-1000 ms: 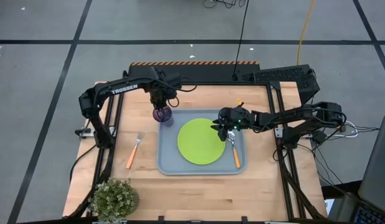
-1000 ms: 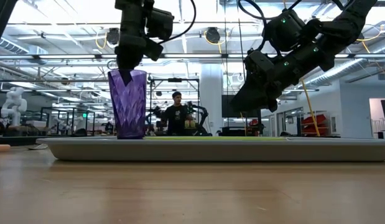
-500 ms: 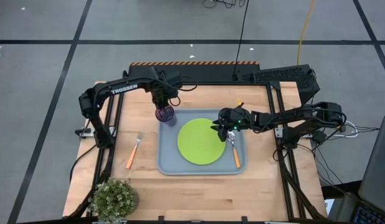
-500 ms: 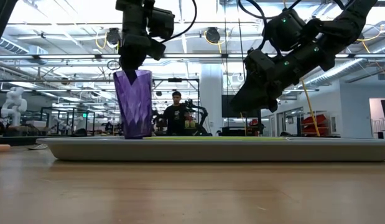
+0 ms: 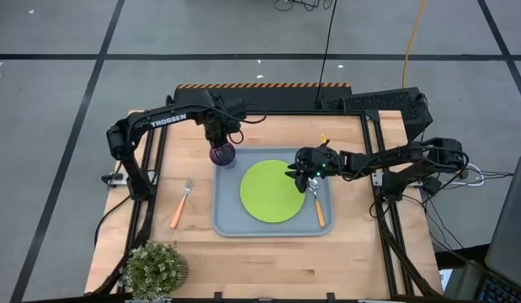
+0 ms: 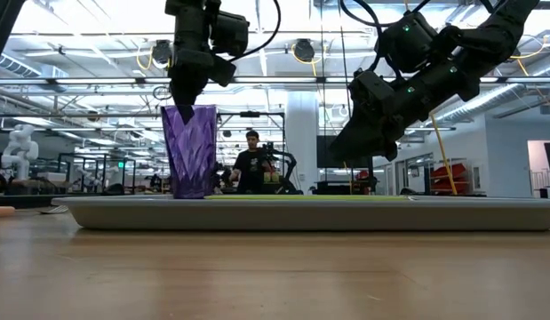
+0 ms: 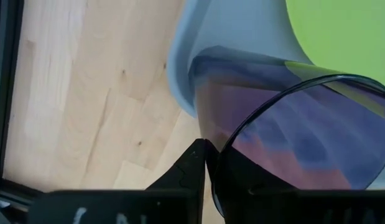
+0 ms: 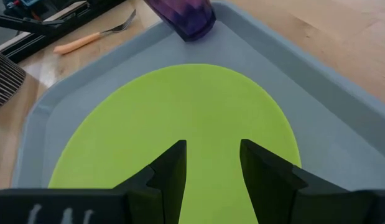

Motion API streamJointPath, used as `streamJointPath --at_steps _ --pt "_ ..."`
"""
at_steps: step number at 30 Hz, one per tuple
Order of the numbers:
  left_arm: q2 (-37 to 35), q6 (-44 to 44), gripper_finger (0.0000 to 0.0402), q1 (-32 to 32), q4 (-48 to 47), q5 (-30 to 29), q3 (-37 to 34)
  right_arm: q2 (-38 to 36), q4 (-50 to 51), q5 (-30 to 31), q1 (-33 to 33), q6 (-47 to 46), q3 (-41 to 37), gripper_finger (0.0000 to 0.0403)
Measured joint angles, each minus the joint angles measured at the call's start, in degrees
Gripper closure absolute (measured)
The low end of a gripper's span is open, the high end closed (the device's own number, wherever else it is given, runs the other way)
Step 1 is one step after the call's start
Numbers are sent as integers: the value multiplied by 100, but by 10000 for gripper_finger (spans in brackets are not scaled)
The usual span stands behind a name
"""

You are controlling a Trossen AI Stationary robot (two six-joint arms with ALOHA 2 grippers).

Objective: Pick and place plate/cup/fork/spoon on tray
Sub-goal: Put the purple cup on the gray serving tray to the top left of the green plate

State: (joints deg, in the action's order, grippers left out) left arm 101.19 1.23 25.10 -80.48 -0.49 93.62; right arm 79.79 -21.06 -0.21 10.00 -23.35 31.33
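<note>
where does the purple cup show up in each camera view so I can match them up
High view: cup on the tray's far-left corner, under the left gripper.
Low view: cup left of centre, upright on the tray.
Left wrist view: cup fills the lower right, rim up close.
Right wrist view: cup at the top edge.
Shared landmark: the lime-green plate beside it.

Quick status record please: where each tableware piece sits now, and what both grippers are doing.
plate: flat on tray
cup: upright in tray's far-left corner
spoon: on tray, right of plate
fork: on table, left of tray
left gripper: at cup rim, fingers astride its wall
right gripper: open, above plate's right edge
left to do: fork
</note>
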Motion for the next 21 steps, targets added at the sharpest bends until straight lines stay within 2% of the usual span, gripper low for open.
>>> streamJointPath --at_steps 21 --pt "0 110 366 -11 4 66 0 -2 6 7 0 -5 0 259"
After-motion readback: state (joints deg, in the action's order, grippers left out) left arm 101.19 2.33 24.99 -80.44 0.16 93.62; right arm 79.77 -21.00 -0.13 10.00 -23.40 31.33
